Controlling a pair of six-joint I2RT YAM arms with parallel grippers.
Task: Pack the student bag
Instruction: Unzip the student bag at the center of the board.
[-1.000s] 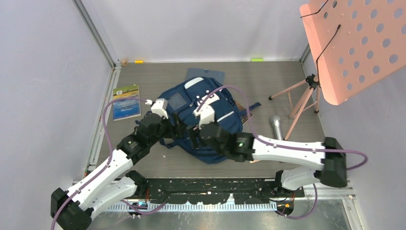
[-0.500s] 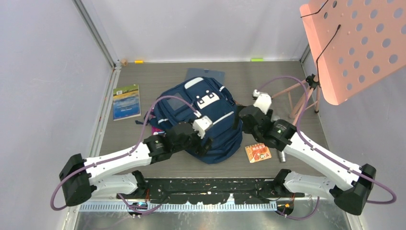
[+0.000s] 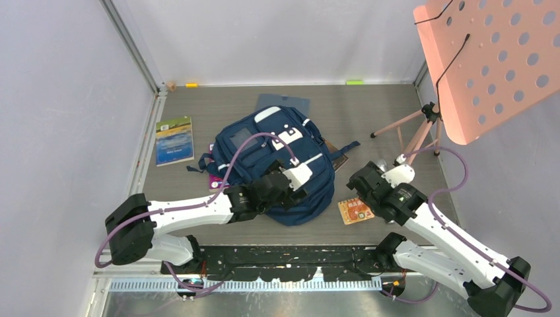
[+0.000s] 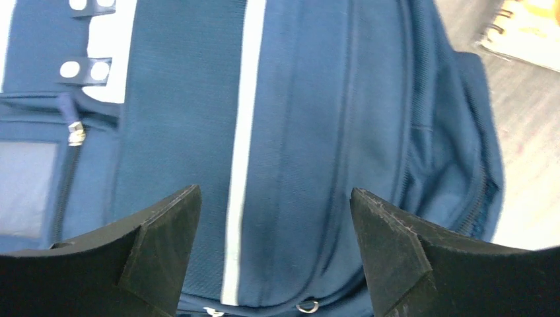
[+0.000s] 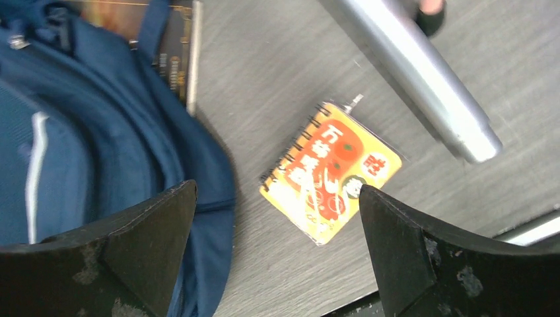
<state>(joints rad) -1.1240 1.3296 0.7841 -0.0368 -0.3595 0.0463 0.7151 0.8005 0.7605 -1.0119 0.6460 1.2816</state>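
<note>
Left pincer [image 4: 274,198]: jaws are spread wide with nothing between them. It hovers over the student bag [image 3: 317,191], whose white-striped front panel lies directly beneath.
Right pincer [image 5: 277,190]: as wide as it goes, and empty. The orange notebook [image 5: 330,172] lies on the desk [image 5: 264,79] just below it, and the bag's edge lies under its other finger.
Just changed: a second ago both pincers were bunched over the bag's middle. Since then the right one has swung out and drawn back over the notebook, the left has slid to the right over the bag, and both have opened further (the bag has not shifted).
Meaning: the bag appears to have been let go, and the right arm looks to be lining up on something to pack. Nothing can be seen inside the bag yet.
Overhead view only: a green-and-blue book [image 3: 174,140] lies well away from the left pincer.
Right wrist view only: a silver cylinder [image 5: 413,79] lies just beyond the notebook, hidden by the arm from above. A dark book [image 5: 175,46] is tucked under the bag.
Left wrist view only: a zip ring [image 4: 305,306] shows at the bag's seam; whether the main compartment is open cannot be told.
</note>
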